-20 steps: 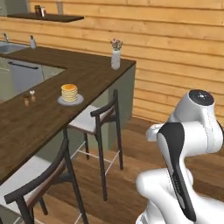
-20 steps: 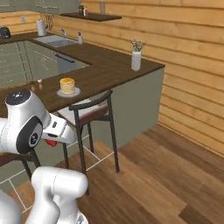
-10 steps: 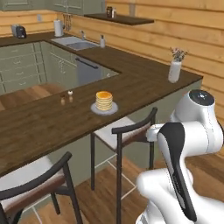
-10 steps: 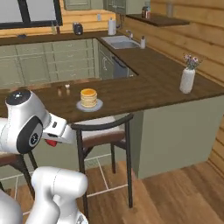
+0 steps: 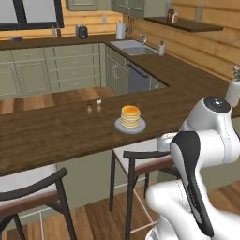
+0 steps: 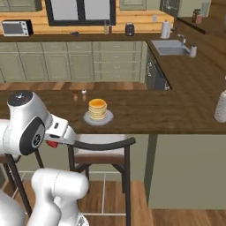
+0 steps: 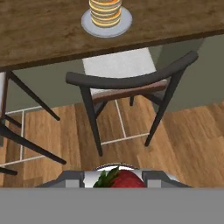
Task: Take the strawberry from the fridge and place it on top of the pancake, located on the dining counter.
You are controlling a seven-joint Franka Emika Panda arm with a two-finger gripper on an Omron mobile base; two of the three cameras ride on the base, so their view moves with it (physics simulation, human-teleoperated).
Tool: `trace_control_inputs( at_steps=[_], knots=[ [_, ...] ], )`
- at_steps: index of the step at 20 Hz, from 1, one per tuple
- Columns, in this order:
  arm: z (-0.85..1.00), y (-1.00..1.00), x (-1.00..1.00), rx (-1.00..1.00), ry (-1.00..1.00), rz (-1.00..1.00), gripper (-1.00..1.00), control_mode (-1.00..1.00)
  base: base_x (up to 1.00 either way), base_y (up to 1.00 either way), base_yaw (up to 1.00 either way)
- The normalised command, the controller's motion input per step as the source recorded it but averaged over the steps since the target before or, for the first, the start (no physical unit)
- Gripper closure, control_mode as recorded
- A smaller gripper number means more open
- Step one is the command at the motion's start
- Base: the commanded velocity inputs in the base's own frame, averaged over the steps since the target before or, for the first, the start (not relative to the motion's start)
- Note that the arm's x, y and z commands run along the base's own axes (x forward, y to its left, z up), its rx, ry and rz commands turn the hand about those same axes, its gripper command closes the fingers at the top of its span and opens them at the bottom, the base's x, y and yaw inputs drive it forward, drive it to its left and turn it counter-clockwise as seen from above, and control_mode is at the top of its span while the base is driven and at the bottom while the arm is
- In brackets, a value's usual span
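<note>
In the hand view you see the strawberry [image 7: 124, 179] at the bottom edge, pinched in the pincer [image 7: 114, 178], whose jaws are pressed against its two sides. Its green leaves point to the left of that view and its red body lies to the right, so its long axis runs across the view; how that maps to the room you cannot tell. In the right base view a small red patch, the strawberry [image 6: 52, 143], shows just under the arm's forearm, beside the stool.

The pancake [image 5: 130, 116] stack stands upright on a round grey plate [image 5: 119, 127] on the dining surface [image 5: 51, 133], near its front edge. The stack is round, with no long axis to speak of. You find it likewise in the right base view [image 6: 97, 109] and at the top of the hand view [image 7: 105, 9]. The strawberry is well apart from the pancake, higher than the surface and out over the wooden floor [image 7: 183, 144].

A dark-backed stool [image 7: 127, 81] with a pale seat stands between them, tucked partly under the surface. Two small shakers [image 5: 93, 107] stand behind the plate.
</note>
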Motion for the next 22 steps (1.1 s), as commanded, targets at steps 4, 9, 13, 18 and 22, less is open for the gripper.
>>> trace_control_inputs(
  at_steps=[4, 9, 13, 18, 22],
  knots=[
    [0.00, 0.00, 0.00, 0.00, 0.00, 0.00, 1.00, 1.00, 0.68, 0.00, 0.29],
    [0.00, 0.00, 0.00, 0.00, 0.00, 0.00, 1.00, 1.00, 0.63, -0.39, 0.16],
    [0.00, 0.00, 0.00, 0.00, 0.00, 0.00, 1.00, 1.00, 0.29, -0.50, 0.05],
    [0.00, 0.00, 0.00, 0.00, 0.00, 0.00, 1.00, 1.00, 0.00, -0.61, -0.04],
    [0.00, 0.00, 0.00, 0.00, 0.00, 0.00, 1.00, 1.00, 0.04, -0.39, -0.02]
  ],
)
